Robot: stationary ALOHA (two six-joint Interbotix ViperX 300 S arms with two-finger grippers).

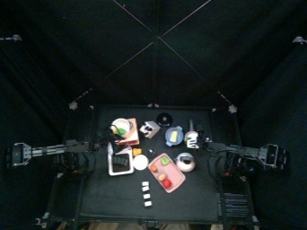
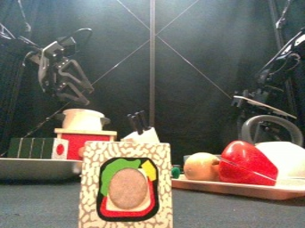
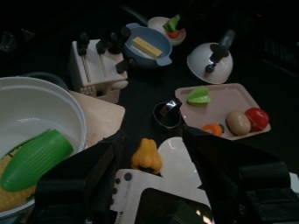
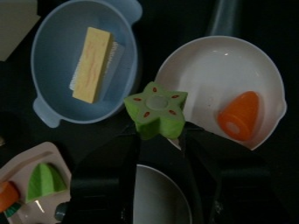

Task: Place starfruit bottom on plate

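Note:
The green starfruit piece (image 4: pixel 156 109) shows its star-shaped cut face in the right wrist view. It sits between my right gripper's (image 4: pixel 162 144) jaws, which are shut on it. It hangs over the rim of the white pan (image 4: pixel 216 66), which holds an orange carrot piece (image 4: pixel 239 115). In the top view the right gripper (image 1: pixel 197 142) is over this pan (image 1: pixel 192 139). The pan (image 3: pixel 163 24) and the starfruit (image 3: pixel 176 21) show small in the left wrist view. My left gripper (image 3: pixel 149 164) is open and empty, resting over the table's left side.
A blue bowl (image 4: pixel 82 61) with butter stands right beside the pan. A pink tray (image 3: pixel 222 105) holds a lime slice, tomato and potato. A white bowl (image 3: pixel 30 109) with corn, a knife block (image 3: pixel 93 61), a white kettle (image 3: pixel 212 63) and an orange pepper (image 3: pixel 146 156) stand around.

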